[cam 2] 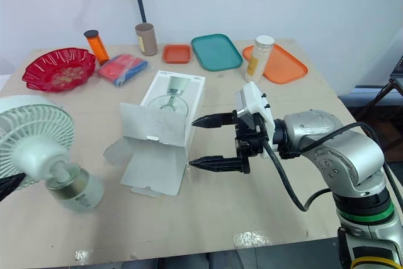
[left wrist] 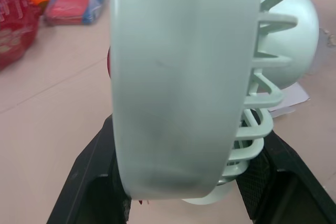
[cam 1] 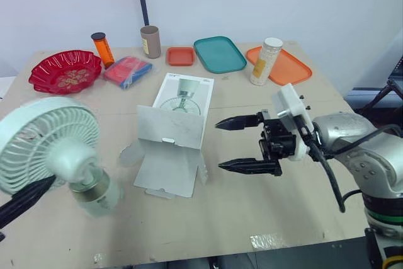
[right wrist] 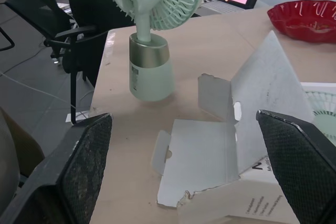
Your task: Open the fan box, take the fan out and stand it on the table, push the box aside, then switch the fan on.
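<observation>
Left pincer (left wrist: 189, 145): clenched on the fan (cam 1: 47, 140), one black finger (left wrist: 89, 182) on each side of the pale green grille rim. The fan is out of its carton, at the front-left part of the counter (cam 1: 252, 206), its head leaning to the left in the head views. Its gold-banded base (right wrist: 149, 74) hangs just above the counter surface.

Right pincer (cam 1: 219, 146): released and empty, its two fingers spread wide, one above the other. It hovers over the counter just to the right of the fan box (cam 1: 182, 96), apart from it.

Fan box: white, lying flat near the middle of the counter. Its lid flap (cam 1: 170, 127) stands raised, and further flaps are spread on the counter toward the robot.

Far edge of the counter, from left to right:
- a red dish (cam 1: 65, 70)
- an orange bottle (cam 1: 102, 48)
- a red-and-blue packet (cam 1: 128, 70)
- a brown cylinder (cam 1: 150, 41)
- a small orange tray (cam 1: 181, 56)
- a teal tray (cam 1: 219, 53)
- a white-capped jar (cam 1: 266, 61), beside a larger orange tray (cam 1: 289, 68)
</observation>
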Available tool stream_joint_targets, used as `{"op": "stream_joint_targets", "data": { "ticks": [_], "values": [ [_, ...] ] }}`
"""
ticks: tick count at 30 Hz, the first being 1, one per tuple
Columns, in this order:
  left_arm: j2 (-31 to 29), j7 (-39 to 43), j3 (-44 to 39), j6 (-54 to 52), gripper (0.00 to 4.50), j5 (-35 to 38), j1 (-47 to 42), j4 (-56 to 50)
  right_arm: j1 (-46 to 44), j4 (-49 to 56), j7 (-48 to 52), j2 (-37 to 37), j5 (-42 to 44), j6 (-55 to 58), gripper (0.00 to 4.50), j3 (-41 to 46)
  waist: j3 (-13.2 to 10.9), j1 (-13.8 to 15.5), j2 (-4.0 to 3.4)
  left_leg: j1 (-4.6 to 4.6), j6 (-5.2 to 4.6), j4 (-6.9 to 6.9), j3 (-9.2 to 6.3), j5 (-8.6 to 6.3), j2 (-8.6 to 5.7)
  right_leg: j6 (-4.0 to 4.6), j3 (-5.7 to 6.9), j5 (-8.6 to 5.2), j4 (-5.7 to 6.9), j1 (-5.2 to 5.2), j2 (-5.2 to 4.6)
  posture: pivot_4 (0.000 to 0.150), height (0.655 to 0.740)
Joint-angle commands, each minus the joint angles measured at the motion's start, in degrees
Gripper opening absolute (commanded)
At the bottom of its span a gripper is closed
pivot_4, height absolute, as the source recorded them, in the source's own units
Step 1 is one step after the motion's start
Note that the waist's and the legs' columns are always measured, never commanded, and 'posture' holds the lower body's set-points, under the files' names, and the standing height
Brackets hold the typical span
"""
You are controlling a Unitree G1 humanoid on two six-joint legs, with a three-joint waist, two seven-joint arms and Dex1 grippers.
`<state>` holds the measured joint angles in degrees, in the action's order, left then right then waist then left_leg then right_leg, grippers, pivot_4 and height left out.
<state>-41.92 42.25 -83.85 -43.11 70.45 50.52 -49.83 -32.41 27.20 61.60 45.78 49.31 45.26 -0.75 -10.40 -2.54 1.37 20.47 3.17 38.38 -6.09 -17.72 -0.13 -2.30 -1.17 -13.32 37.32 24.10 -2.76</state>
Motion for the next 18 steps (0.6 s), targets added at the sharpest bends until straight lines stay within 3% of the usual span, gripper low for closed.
{"op": "stream_joint_targets", "data": {
  "ticks": [1,5,12,18],
  "values": [
    [3.23,1.64,-3.98,4.16,2.1,-0.62,2.61,0.4,-1.48,0.31,1.2,-0.61,0.17,-0.93,4.5,-0.38,0.0,-0.01,0.0,0.0,0.0,0.0,0.0,0.0,0.0,0.0,0.0,0.0,-0.01,-0.02,0.0,0.15,0.74],
    [6.07,0.65,-3.25,6.17,2.1,-3.04,4.06,2.99,-2.42,-0.66,2.26,-1.03,-0.38,-1.35,4.5,-1.09,0.0,-0.01,0.01,0.0,0.0,0.0,0.0,0.0,0.0,0.0,0.0,0.0,-0.05,-0.02,0.01,0.15,0.74],
    [8.2,-4.61,4.65,9.53,2.1,-8.99,-1.22,8.33,-2.39,0.7,1.87,-1.15,-0.4,-0.69,4.5,-0.6,0.05,0.0,0.06,-0.05,0.01,-0.01,-0.03,-0.01,0.05,0.02,-0.04,-0.02,-0.09,-0.1,0.1,0.15,0.74],
    [6.7,-7.44,10.59,12.54,2.1,-14.68,-8.37,13.87,-2.18,2.33,0.51,-1.03,-0.71,-0.5,4.5,-0.43,0.09,0.2,0.17,-0.06,0.04,-0.01,-0.04,-0.03,0.05,0.01,-0.03,-0.01,-0.11,-0.11,0.1,0.15,0.74]
  ]
}}
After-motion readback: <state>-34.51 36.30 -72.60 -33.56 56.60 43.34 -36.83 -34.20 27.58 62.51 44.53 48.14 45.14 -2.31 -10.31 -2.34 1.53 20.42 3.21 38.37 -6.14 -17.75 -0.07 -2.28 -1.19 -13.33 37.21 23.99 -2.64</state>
